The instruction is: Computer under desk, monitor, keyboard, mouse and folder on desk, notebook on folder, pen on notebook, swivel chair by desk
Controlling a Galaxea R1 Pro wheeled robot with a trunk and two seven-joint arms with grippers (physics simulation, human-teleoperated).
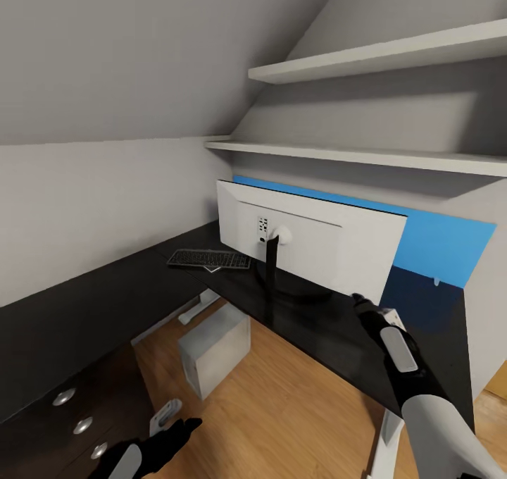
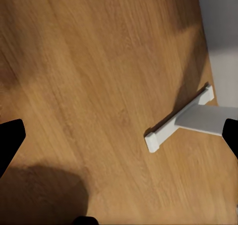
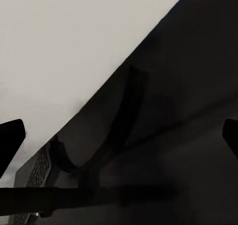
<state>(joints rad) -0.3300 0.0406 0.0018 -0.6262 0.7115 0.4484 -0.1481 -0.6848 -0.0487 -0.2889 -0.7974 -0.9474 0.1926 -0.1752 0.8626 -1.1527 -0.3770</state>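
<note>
While the robot faces the corner under the sloped ceiling, the glossy black L-shaped surface (image 1: 77,317) runs from the near left to the far wall and then along to the right. On its far part stands the wide flat monitor (image 1: 317,243), its white rear turned toward the camera, on a black stalk and round black base. Behind it a long blue wall panel (image 1: 440,243) lines the wall, with two pale shelves (image 1: 373,156) above. Below the surface, on the wood floor (image 1: 296,401), sits the light grey boxy computer tower (image 1: 215,349), already under the desk. The slim black keyboard (image 1: 209,259) lies on the surface just left of the monitor's base.

The right gripper (image 1: 365,304) hovers just beside the monitor's lower right corner; in the right wrist view its two dark fingertips (image 3: 11,135) stand wide apart with nothing between them, the white monitor back and curved base ahead. The left gripper (image 1: 184,426) hangs low over the floor near the drawer unit with round silver knobs (image 1: 83,425), spread wide and empty, with the white desk foot (image 2: 178,123) in its wrist view.

The step in hand looks like turning or resetting the monitor. Pushing gently low on the corner, near the base, should keep the screen from tipping or sweeping the keyboard.
</note>
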